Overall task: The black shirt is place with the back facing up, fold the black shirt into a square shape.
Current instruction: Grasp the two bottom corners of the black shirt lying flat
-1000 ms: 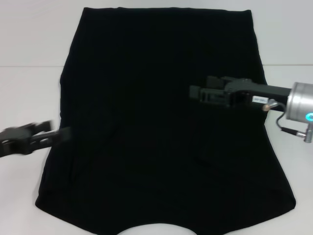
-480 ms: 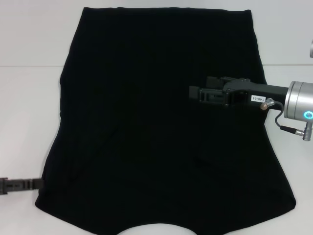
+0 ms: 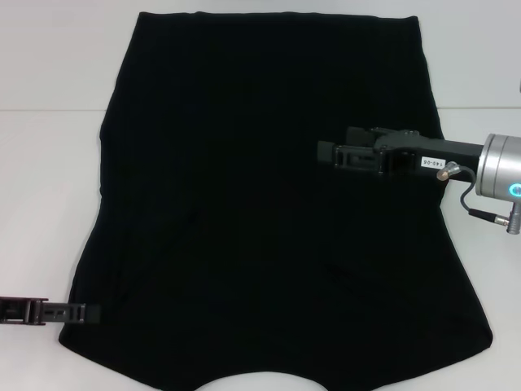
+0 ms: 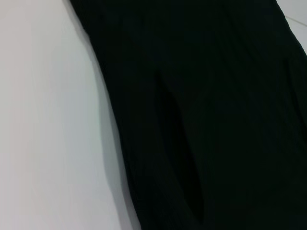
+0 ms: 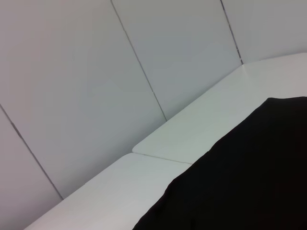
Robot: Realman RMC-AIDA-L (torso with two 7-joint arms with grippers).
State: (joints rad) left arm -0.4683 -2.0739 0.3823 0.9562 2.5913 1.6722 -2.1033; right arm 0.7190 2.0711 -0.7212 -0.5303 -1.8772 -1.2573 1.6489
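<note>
Change since prior frames: left gripper (image 3: 85, 312) is seen dropped from mid-height beside the garment's left edge to low at the near-left corner, then nudged inward so its tip now meets the cloth edge; right gripper (image 3: 327, 153) is barely shifted, approx. same spot. Item: black shirt (image 3: 244, 204), 1 pc, spread flat on the white table (image 3: 41, 187), plain side up, no lettering visible; sleeves appear already tucked in, so the outline is a tall trapezoid, far hem towards the wall, near edge with a curved notch close to the robot. Left wrist view: shirt side edge (image 4: 112, 120) against bare table, w/ a long shallow crease running through the cloth. Right wrist view: a far corner of the cloth, table and wall panels (image 5: 96, 72) only; own fingers not shown. Tool state: left gripper low at table level, fingers seen edge-on, opening cannot be told; right gripper is held above the shirt's centre-right, jaws appear fully open w/ nothing between them, not pressed into the cloth as far as can be judged. Handling (est.): light, limp, no stiffness, will sag and drag if lifted by one point; matte knit, low slip, grips readily; not fragile. Recommended hold: near corners or edge, pinched through all layers, both corners lifted together and carried toward the far hem so the fold lands square; the middle is best avoided, bunching likely.
</note>
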